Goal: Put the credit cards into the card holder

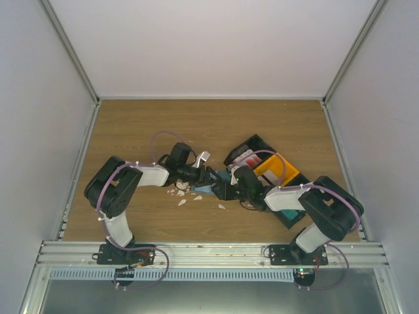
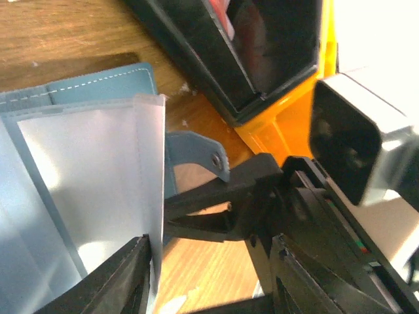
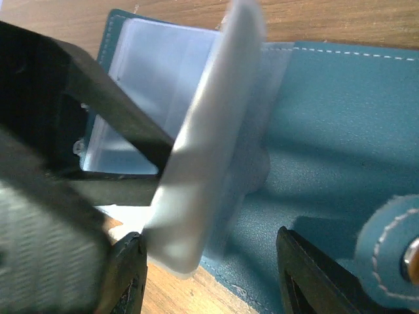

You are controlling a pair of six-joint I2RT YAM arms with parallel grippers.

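Top view: both arms meet mid-table at holder [image 1: 204, 190]; right gripper [image 1: 220, 191] nearer, left gripper [image 1: 208, 176] just beside. Bins [image 1: 278, 169] crowd your right.

Left wrist: holder lies open on wood table [image 2: 39, 33], clear sleeve [image 2: 85, 190] up. Left grip: cannot tell.

Right wrist: holder's clear sleeve [image 3: 209, 150], blurred, stands tilted on edge over holder, long axis running away. Right fingers [image 3: 308, 275] wide, straddling its near corner.

card holder [image 3: 340, 118]: teal, white stitching | bin [image 2: 288, 118]: orange | table [image 1: 196, 124]: brown woodgrain

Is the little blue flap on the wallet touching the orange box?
Apart. The left wrist view shows bare wood between the card holder's flap and the orange bin.
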